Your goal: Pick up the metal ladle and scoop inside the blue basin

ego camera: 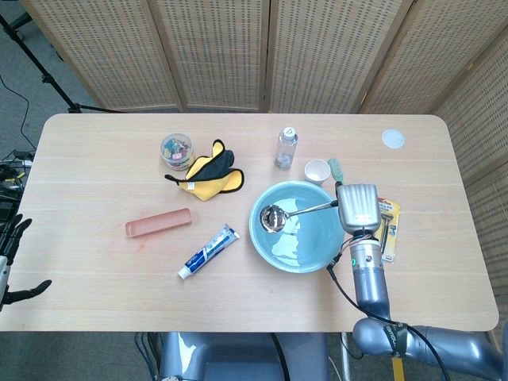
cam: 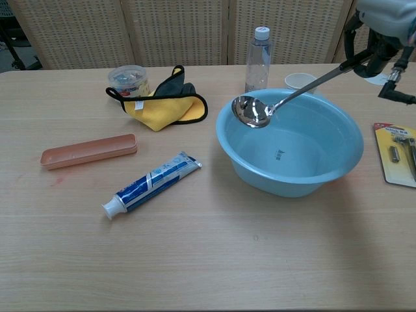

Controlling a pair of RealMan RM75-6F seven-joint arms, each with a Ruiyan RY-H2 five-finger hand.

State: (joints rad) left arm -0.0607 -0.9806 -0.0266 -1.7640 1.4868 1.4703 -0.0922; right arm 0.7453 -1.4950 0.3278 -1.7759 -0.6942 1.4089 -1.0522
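The blue basin (ego camera: 311,252) (cam: 338,162) sits right of the table's middle. My right hand (ego camera: 357,208) (cam: 385,23) hovers over the basin's right rim and grips the handle of the metal ladle (ego camera: 298,211) (cam: 289,97). The ladle slants down to the left, its shiny bowl (ego camera: 272,217) (cam: 252,111) above the basin's left inner side. In the chest view the bowl hangs at about rim height. My left hand (ego camera: 9,266) is at the far left edge, off the table, fingers spread with nothing in them.
A toothpaste tube (ego camera: 208,251) and a pink tray (ego camera: 158,222) lie left of the basin. A yellow cloth (ego camera: 209,172), a small jar (ego camera: 175,148), a bottle (ego camera: 286,148) and a white cup (ego camera: 317,171) stand behind it. A carded package (ego camera: 390,226) lies to its right.
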